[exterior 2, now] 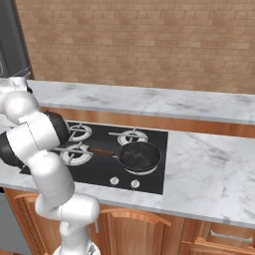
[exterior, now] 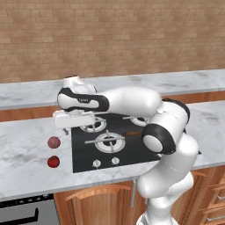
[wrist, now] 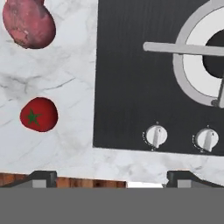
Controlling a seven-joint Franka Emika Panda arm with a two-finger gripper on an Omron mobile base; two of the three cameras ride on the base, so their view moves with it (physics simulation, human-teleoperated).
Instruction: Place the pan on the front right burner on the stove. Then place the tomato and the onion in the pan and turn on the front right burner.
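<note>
Overall, I see the marble surface (exterior: 26, 149) running left to right with the stove (exterior 2: 149, 137) set into it, its front edge close to the surface's front lip. Bare marble lies to the stove's right in the right base view, and a narrower strip lies to its left.

My arm reaches across the stove's left half in the left base view, hiding much of the right side of the cooktop from that camera.

From the right base view, the pan (exterior 2: 139, 155) sits on the front right burner (exterior 2: 146, 171), covering nearly all of it; its wooden handle points left across the black top. Two white knobs (exterior 2: 124, 183) sit in front, near the stove's front edge.

I see the hand (exterior: 74, 119) hovering above the stove's left edge, and its fingers are spread wide with nothing between them; in the hand view only the two tips show, at the bottom corners.

On the left strip, the onion (wrist: 28, 24) lies farther back and is cut off by the hand view's top edge. I find the tomato (wrist: 39, 114) nearer the front lip, apart from the onion and clear of the stove's edge.
</note>
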